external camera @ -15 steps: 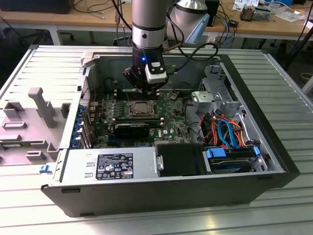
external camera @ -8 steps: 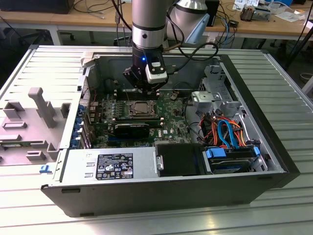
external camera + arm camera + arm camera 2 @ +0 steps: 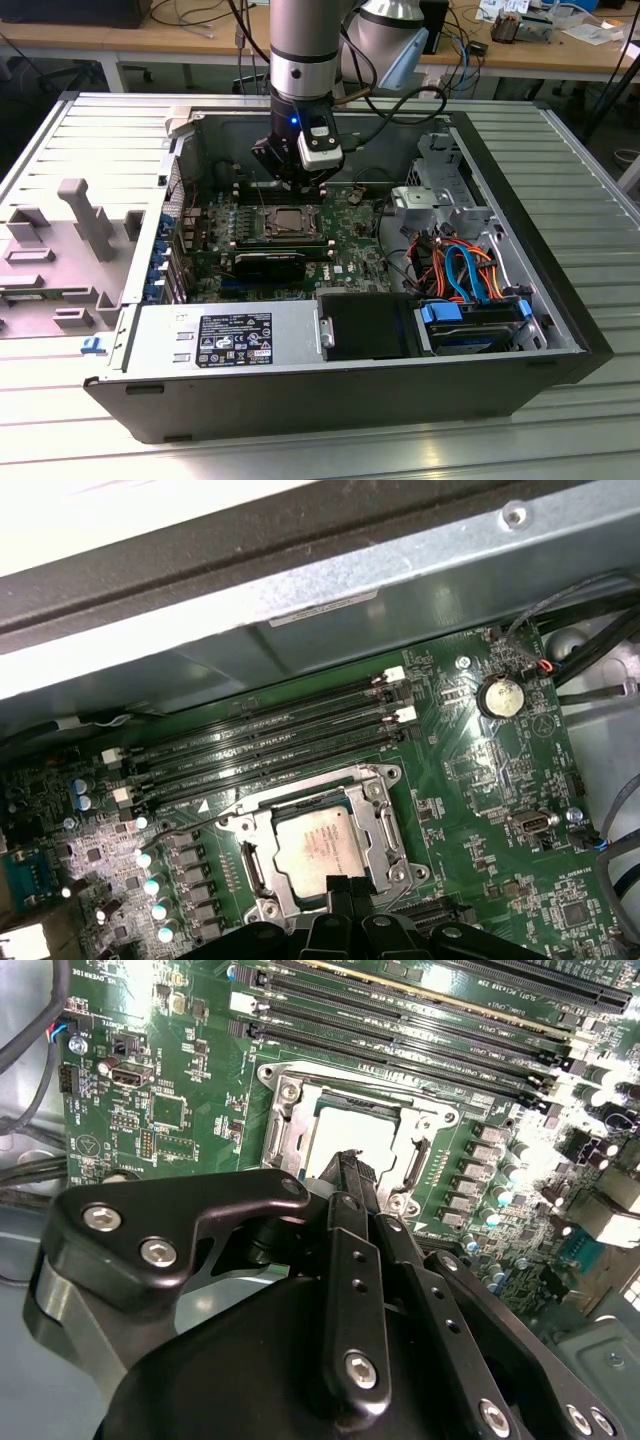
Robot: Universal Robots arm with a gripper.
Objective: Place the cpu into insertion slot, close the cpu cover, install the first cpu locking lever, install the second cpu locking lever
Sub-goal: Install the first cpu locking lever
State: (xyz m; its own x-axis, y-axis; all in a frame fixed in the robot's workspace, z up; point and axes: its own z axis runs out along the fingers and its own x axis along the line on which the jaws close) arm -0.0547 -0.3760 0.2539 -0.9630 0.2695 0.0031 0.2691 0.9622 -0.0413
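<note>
Closed tool (image 3: 299,186), pointed downward.

You're running a silver-grey arm (image 3: 300,40) here, with a black band wrapping it and a little blue light (image 3: 292,122) glowing low on the wrist. A white camera block (image 3: 322,145) is hanging off it toward the exterior view's right, black cables (image 3: 400,95) looping behind. In the second wrist view your gripper (image 3: 350,1165) is showing matte black, chunky rounded plates dotted with shiny silver screws (image 3: 103,1218).

A ribbed grey metal surface (image 3: 590,200) spans the foreground. Behind it stand light wooden desks (image 3: 120,40) on white legs, brightly lit and carrying small clutter (image 3: 520,25).
</note>
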